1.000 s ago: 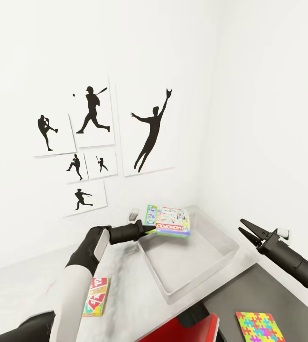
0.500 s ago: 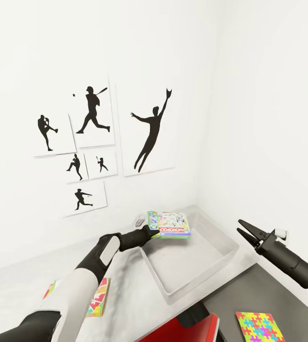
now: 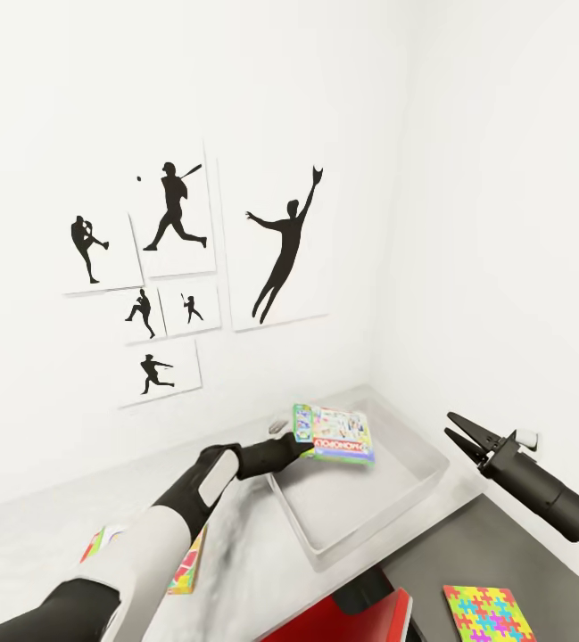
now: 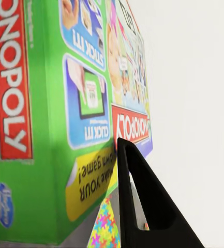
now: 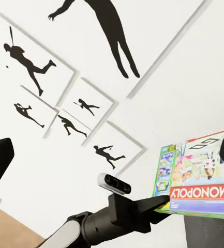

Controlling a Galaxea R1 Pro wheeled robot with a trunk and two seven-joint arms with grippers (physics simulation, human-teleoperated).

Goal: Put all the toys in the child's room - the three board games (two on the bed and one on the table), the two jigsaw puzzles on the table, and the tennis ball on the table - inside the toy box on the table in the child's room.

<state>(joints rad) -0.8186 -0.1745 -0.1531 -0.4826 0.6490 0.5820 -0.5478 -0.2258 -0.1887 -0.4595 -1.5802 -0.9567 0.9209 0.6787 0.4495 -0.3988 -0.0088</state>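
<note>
My left gripper (image 3: 299, 444) is shut on the edge of the green-edged Monopoly board game (image 3: 335, 434), holding it tilted in the air over the far end of the grey toy box (image 3: 325, 546). The left wrist view shows the box's green side (image 4: 39, 103) against one black finger (image 4: 143, 206). The same game (image 5: 199, 181) appears in the right wrist view. To the right of the toy box, my right gripper (image 3: 450, 424) hovers open with nothing in it. A Skip-Bo game (image 3: 186, 560) lies on the table (image 3: 30, 544), partly behind my left arm. One jigsaw puzzle (image 3: 488, 613) lies on the dark cabinet, another (image 3: 99, 542) on the table.
Black silhouette pictures (image 3: 280, 245) hang on the white wall behind the table. A lower dark grey cabinet (image 3: 503, 553) stands at the right beside the toy box. A red object (image 3: 365, 624) sits at the bottom edge. The room corner is just behind the toy box.
My left arm has carried the Monopoly box to the right, further over the toy box, and the box now tilts more. The right gripper has barely moved.
</note>
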